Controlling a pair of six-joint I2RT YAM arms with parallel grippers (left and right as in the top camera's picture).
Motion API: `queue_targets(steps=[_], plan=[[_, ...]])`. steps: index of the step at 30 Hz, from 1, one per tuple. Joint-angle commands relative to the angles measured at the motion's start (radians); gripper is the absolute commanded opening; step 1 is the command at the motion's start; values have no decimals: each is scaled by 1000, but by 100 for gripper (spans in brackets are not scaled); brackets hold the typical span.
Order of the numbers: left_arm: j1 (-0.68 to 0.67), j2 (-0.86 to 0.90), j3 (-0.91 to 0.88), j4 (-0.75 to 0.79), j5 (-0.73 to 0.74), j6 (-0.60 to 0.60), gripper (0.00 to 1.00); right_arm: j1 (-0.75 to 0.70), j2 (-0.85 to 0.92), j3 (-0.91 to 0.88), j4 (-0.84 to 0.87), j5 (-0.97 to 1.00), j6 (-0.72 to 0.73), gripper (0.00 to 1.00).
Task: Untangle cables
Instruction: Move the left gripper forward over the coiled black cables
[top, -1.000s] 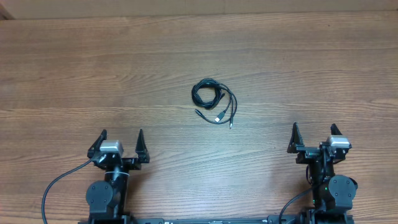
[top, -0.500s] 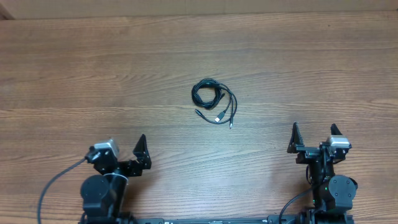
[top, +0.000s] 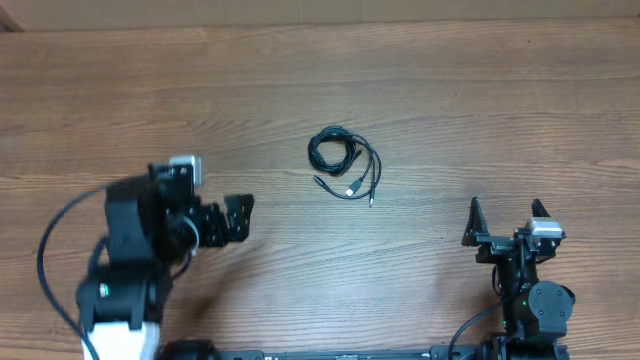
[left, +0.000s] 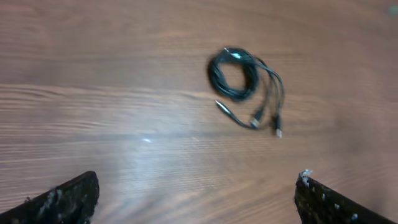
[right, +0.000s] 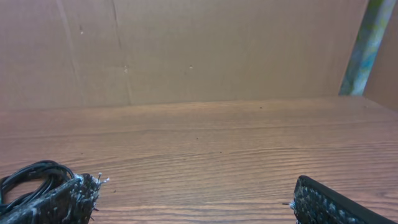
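Observation:
The cables (top: 343, 165) lie as one small coil of thin black cords with a few plug ends trailing toward the near right, one plug silvery, at the middle of the wooden table (top: 480, 110). They also show in the left wrist view (left: 239, 78) and at the lower left edge of the right wrist view (right: 28, 177). My left gripper (top: 235, 218) is open and empty, raised above the table, to the near left of the coil and pointing toward it (left: 196, 190). My right gripper (top: 506, 212) is open and empty at the near right, far from the coil (right: 196, 190).
A thick black arm wire (top: 55, 245) loops beside the left arm. A brown cardboard wall (right: 199, 50) stands along the table's far edge.
My left arm has risen and swung forward and to the right, toward the coil. The right arm and the cables have not moved.

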Motion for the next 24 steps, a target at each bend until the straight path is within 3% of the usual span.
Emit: queue_targets(steps=[1,7,11,14,15,17,20,24], plan=[[-8,108,105,-5,185,24,100,-6,-4,-10,5,10,6,100],[-8,248,108,11,423,-135,100,-6,-4,-10,5,10,6,100],[-30,325,108,84,419,-160,99,-6,-4,-10,5,10,6,100],[-106,362,119,100,251,-236,96,-6,-4,-10,5,10,6,100],[-176,376,140,100,90,-261,95,-6,-4,-10,5,10,6,100],[-256,393,176,98,-70,-267,95,-6,-4,-10,5,10,6,100],[-361,426,234,97,-250,-279,94,-6,-4,-10,5,10,6,100],[-463,492,274,125,-412,-383,88,-6,-4,-10,5,10,6,100]])
